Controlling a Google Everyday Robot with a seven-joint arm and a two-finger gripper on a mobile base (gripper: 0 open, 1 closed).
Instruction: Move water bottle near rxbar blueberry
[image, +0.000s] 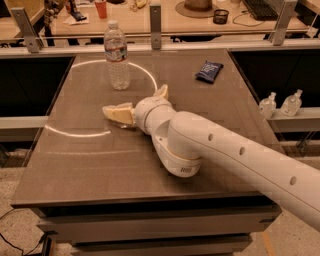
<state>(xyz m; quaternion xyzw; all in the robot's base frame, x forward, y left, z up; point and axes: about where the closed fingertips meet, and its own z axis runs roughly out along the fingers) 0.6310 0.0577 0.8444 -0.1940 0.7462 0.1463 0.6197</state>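
gripper (134, 99) hangs over the table (90, 165), fingers spread wide, holding nothing. water bottle (116, 57) stands upright at its 11 o'clock, untouched. rxbar blueberry (209, 71) lies flat toward 2 o'clock, well apart from the bottle.

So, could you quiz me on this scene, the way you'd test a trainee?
1. True or false: the water bottle stands upright on the table.
2. Which lies nearer the picture's right edge, the water bottle or the rxbar blueberry?
3. The gripper is: A) shut on the water bottle; B) open, empty, over the table apart from the water bottle; C) pressing on the rxbar blueberry.
Key: 1 true; 2 the rxbar blueberry; 3 B.
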